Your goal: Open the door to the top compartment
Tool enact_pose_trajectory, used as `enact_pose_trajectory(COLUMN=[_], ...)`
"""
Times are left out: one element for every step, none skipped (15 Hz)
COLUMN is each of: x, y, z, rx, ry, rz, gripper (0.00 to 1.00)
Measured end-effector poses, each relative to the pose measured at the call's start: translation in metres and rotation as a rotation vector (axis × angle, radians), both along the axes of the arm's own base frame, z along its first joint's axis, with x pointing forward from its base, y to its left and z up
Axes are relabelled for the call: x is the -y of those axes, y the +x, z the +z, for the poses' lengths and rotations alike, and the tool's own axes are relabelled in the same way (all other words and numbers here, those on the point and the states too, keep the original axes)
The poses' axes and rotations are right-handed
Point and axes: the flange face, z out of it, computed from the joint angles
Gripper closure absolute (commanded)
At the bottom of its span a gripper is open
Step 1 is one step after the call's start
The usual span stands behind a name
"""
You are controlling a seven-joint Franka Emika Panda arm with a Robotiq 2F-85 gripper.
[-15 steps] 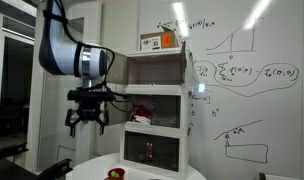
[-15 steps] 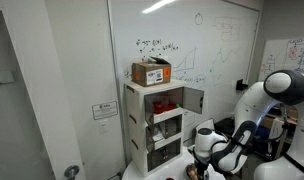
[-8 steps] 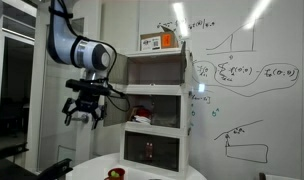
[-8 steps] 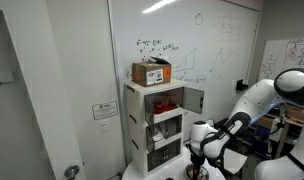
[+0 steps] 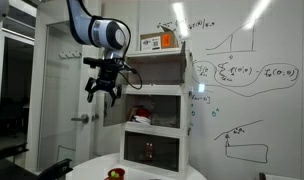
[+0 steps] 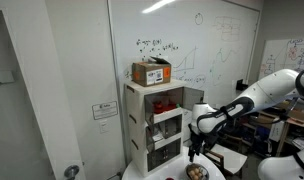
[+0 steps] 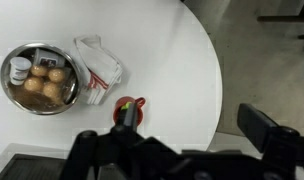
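Observation:
A white cabinet [image 5: 155,110] with stacked compartments stands against a whiteboard wall; it also shows in the other exterior view [image 6: 157,130]. Its top compartment [image 5: 154,72] holds some red things. A door panel [image 6: 193,104] stands swung out from the cabinet's upper part; in an exterior view it shows just behind my gripper [image 5: 116,100]. My gripper [image 5: 104,92] hangs in the air beside that panel, level with the upper shelves, fingers spread and empty. It also shows in an exterior view [image 6: 195,150] and in the wrist view [image 7: 172,140].
A cardboard box [image 6: 152,72] sits on the cabinet. Below me is a round white table [image 7: 182,60] with a metal bowl [image 7: 37,78] of round foods, a white and red cloth towel [image 7: 97,68] and a red cup [image 7: 128,108]. The table's edge lies under my fingers.
My arm has risen from low beside the cabinet to the height of the upper shelves and moved closer to the swung-out door. The fingers stay spread.

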Motion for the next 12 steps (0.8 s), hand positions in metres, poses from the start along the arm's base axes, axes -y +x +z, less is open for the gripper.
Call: enact_pose_trajectory(x=[-0.001,-0.003,-0.006,-0.010,-0.013,-0.015,-0.017,-0.018,-0.019,-0.019,-0.018,-0.017], y=[0.002,0.003,0.004,0.004,0.003,0.002,0.000,-0.004,-0.007,-0.012,-0.017,-0.023], z=[0.010,0.020,0.031,0.042,0.052,0.062,0.072,0.082,0.091,0.100,0.109,0.118], rx=[0.005,0.012,0.020,0.030,0.039,0.049,0.060,0.070,0.079,0.085,0.089,0.091], ry=[-0.013,-0.025,-0.039,-0.055,-0.073,-0.097,-0.127,-0.161,-0.196,-0.230,-0.260,-0.287], rz=[-0.019,-0.039,-0.059,-0.080,-0.103,-0.126,-0.153,-0.182,-0.212,-0.244,-0.277,-0.307], gripper=[0.00,0.00,0.00,0.00,0.00,0.00,0.00,0.00,0.00,0.00,0.00,0.00])
